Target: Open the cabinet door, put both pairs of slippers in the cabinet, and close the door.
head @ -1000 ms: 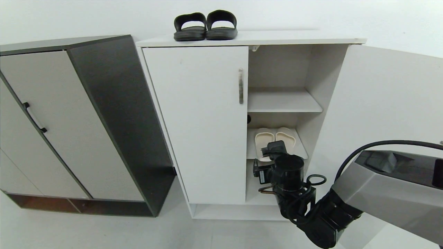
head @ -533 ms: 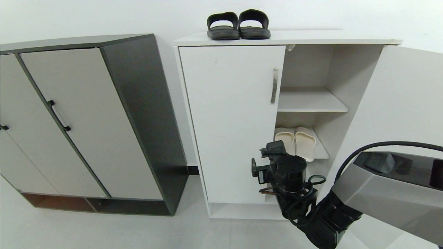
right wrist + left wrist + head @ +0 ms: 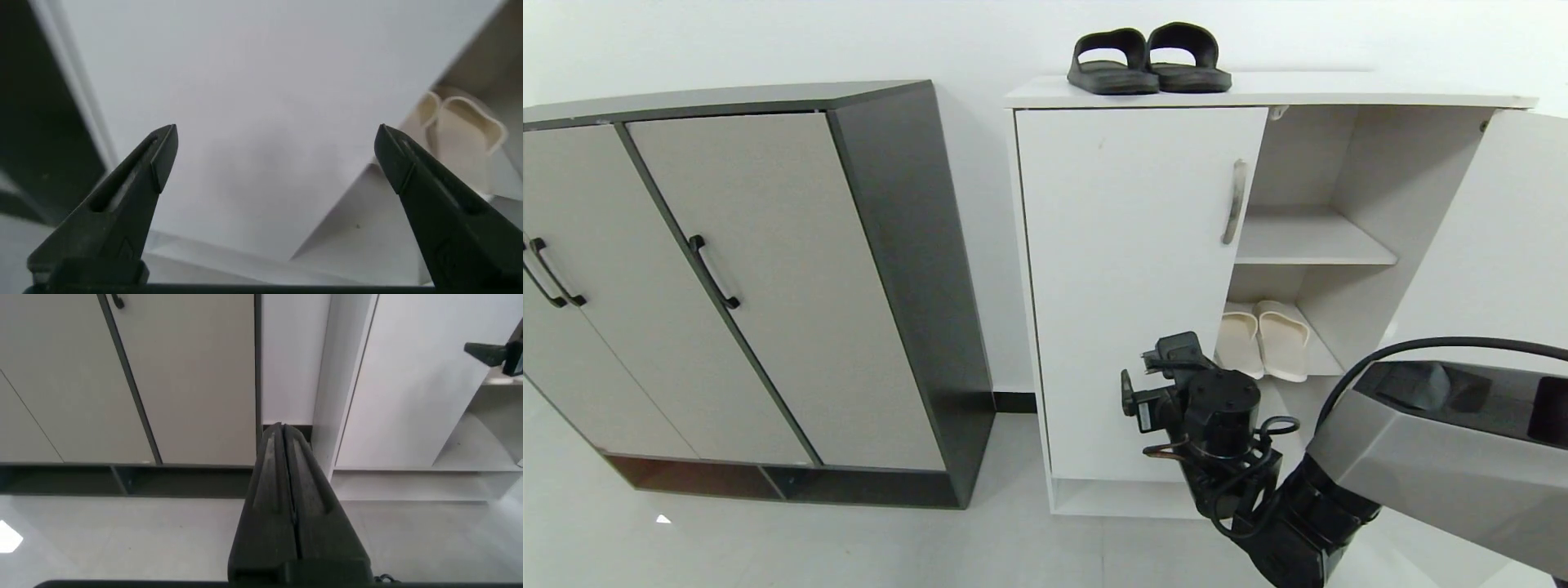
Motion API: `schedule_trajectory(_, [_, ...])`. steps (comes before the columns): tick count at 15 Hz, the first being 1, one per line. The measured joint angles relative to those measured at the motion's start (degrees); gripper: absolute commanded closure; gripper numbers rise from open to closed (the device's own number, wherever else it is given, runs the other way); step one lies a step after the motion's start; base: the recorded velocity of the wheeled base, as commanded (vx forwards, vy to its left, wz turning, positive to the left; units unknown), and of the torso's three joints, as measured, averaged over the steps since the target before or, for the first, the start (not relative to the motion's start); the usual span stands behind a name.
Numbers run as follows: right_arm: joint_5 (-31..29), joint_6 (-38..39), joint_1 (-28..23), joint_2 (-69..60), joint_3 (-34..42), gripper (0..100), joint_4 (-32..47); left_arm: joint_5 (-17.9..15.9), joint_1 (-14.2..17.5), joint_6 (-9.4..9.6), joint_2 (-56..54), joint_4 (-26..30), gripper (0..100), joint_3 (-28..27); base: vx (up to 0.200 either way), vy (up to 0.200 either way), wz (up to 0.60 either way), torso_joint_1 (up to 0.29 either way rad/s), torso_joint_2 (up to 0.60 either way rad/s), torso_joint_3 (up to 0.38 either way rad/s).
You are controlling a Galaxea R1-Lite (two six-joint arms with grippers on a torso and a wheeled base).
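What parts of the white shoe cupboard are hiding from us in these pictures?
- Head view: anything behind the closed left door is hidden by that door.
- Head view: the bottom space under the cream slippers is mostly blocked by the right arm.
- Head view: the open right door is cut off by the picture's edge.

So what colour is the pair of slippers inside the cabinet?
Cream. The slippers show best in the head view.

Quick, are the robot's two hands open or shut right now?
Left gripper: shut, holding nothing.
Right gripper: open, holding nothing.
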Motion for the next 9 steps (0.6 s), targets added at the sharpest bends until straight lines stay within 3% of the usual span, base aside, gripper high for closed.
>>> schedule_trajectory(9, [0.4, -0.5, 0.0, 0.9, 0.0, 0, -1.1, -0.1, 0.0, 0.02, 0.0, 0.0, 100, 0.0, 0.000, 0.000, 0.00, 0.000, 0.00, 0.000])
